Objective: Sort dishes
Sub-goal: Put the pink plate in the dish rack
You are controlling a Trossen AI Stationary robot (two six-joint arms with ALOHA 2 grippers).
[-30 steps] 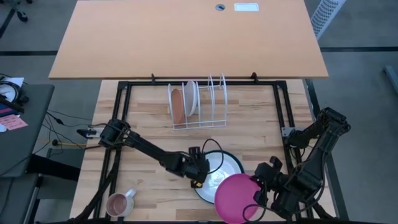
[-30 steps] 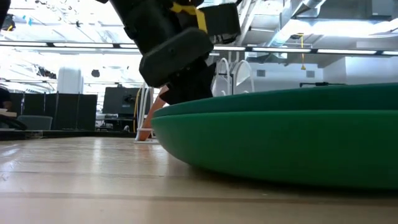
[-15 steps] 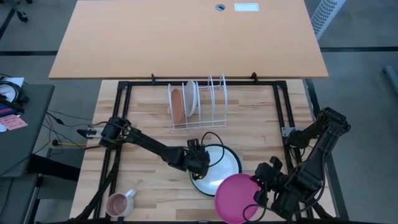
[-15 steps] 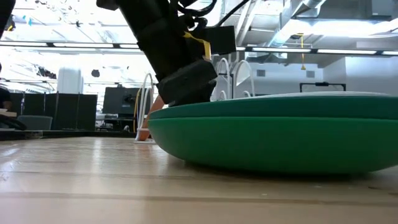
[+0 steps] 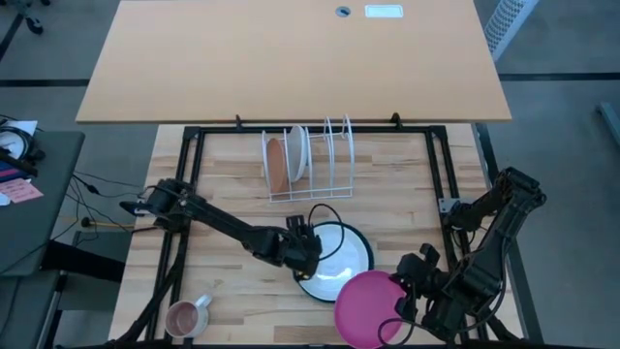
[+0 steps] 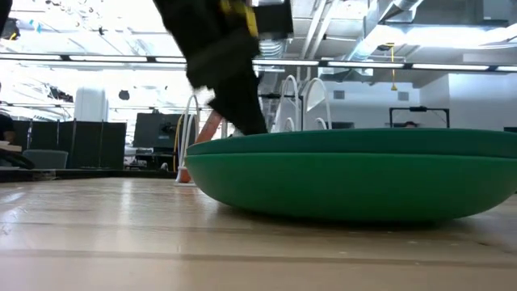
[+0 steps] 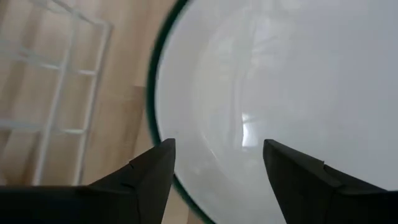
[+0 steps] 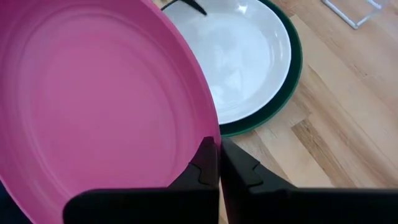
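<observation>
Looking down from the high view, the left gripper [image 5: 308,254] sits at the near-left rim of the white plate [image 5: 339,250], which lies nested in the dark green plate [image 5: 369,254] on the table [image 5: 232,199]; the right gripper [image 5: 405,302] holds the pink plate [image 5: 366,308] at the table's front edge, and the wire rack [image 5: 308,165] behind already carries an orange-brown plate [image 5: 277,163] and 1 white one. At table height, the low view shows the green plate resting flat with the left arm rising away from its far rim. Through the left wrist view, the fingers stand apart, above the stacked plates and holding nothing. Through the right wrist view, the jaws are pinched together on the pink plate's edge. The left gripper has shifted the stacked plates and is pulling away empty; next it likely backs off while the right gripper brings the pink plate over the white plate.
</observation>
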